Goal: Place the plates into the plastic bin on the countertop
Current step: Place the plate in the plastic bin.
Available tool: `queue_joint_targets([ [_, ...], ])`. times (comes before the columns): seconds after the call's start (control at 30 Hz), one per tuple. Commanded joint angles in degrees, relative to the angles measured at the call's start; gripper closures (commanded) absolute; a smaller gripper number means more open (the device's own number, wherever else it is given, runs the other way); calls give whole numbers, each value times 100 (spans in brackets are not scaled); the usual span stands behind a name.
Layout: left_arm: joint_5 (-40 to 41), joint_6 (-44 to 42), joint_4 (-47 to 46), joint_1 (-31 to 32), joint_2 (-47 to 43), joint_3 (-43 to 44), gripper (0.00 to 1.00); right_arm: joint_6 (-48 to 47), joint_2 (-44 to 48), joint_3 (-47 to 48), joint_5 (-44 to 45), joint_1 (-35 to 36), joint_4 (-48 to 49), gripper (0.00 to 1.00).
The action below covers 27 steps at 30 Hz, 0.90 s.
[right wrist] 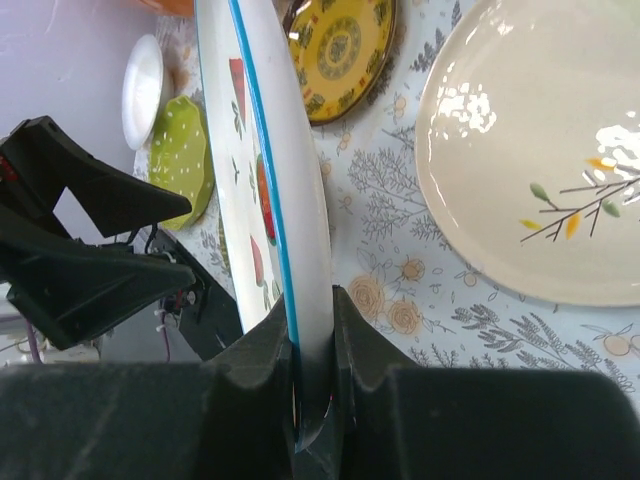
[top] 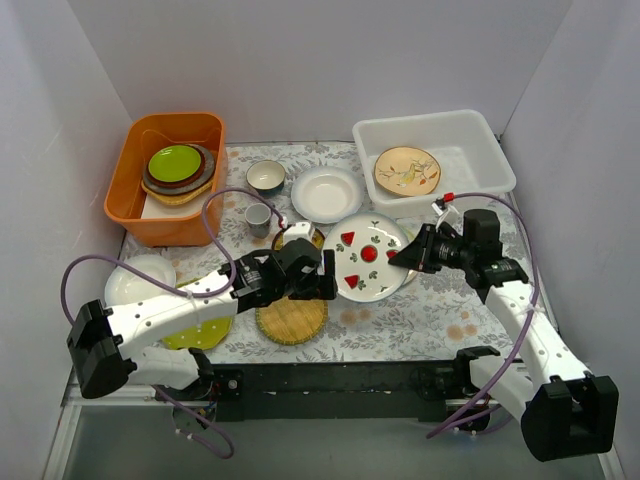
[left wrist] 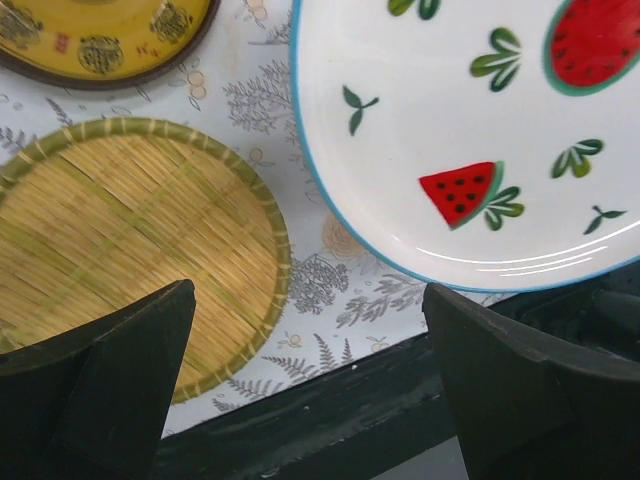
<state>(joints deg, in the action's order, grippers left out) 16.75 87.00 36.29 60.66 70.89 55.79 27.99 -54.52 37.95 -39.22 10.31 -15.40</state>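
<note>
Right fingers (right wrist: 250, 372) pinched the right rim of the fruit plate (right wrist: 262, 190), one on each face, so the plate showed edge-on to the wrist camera. Seen from above, the right gripper (top: 407, 254) held it over the middle of the countertop (top: 430, 312), in front of the bin (top: 425, 118) and outside it. Its painted face was turned up toward the overhead camera. A sprig plate (right wrist: 540, 160) lay flat on the cloth on the underside of the held plate, apart from it.

At the fruit plate's left edge, the left gripper (top: 325, 272) had its fingers (left wrist: 120, 380) spread wide with nothing between them. Whether a tip touched the rim could not be told. Past those fingers the straw plate (left wrist: 130, 250) lay flat on the cloth, just beside the fruit plate, and the patterned plate (left wrist: 100, 40) lay beyond it.

At the far right of the countertop, the bin had one cream plate (top: 406, 170) flat on its floor. A white plate (top: 326, 193) lay just left of the bin, with a bowl (top: 265, 176) and a cup (top: 258, 218) further left. An orange tub (top: 170, 232) at the far left held a stack with a lime plate (top: 174, 162) on top. Near the left arm lay a second white plate (top: 135, 280) and a dotted plate (top: 197, 338) — both on the cloth.
</note>
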Motion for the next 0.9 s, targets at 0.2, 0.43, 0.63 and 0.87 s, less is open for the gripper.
queue_joint_targets([
  [0.2,-734,-1651,185,-1153,74,442,2,198,-137,854,-648,-477,836,99],
  [0.43,-1394,-1862,10,-1899,39,284,2,383,-559,1240,-762,-661,1196,99],
  [0.63,-1667,-1941,-61,-2181,65,160,2,620,-946,1679,-841,-916,1724,99],
  [0.87,-1904,-1871,-122,-2234,-14,20,2,752,-1587,2233,-762,-1329,1909,99],
])
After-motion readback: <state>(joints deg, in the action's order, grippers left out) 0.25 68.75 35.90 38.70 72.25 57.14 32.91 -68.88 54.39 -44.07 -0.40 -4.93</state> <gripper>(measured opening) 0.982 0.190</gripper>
